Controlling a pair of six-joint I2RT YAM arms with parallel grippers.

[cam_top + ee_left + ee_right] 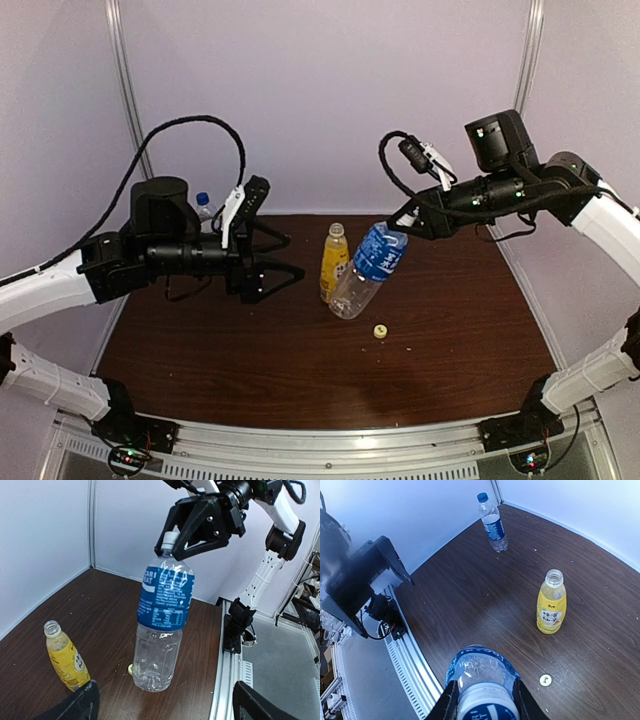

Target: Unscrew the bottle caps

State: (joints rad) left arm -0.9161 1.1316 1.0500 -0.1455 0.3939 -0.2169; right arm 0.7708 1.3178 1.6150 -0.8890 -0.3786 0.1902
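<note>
From above, the left gripper (295, 255), black angular plastic, has its two fingers spread wide with nothing between them. It hangs over the dark wood-grain table (250, 370). The right gripper (400, 226) is pinched onto the top of the taller clear plastic bottle with a glossy blue label (368, 268). That bottle leans, and its base hangs in the air above the table. Just beside it stands the yellow-orange plastic bottle (334, 262), its neck bare. The small round yellow screw cap (380, 330) lies flat on the table near both. The short clear bottle with a blue label (205, 210) stands at the back, mostly hidden behind the left arm.

In the left wrist view, the left fingers (75, 707) show only as dark blunt tips at the bottom corners, well apart. The taller bottle's ribbed clear body fills the middle. Its small white round screw cap (171, 537) sits between the right gripper's black fingers, which are closed on it (how far it is turned cannot be told). The yellow cap is half hidden behind the bottle's base.

In the right wrist view, that gripper's own fingers (447, 705) are cut off by the bottom edge and flank the taller bottle's shoulder. The white cap is at the bottom edge, between the fingers. The short bottle shows in full near the far corner, its blue screw cap (482, 497) on.
</note>
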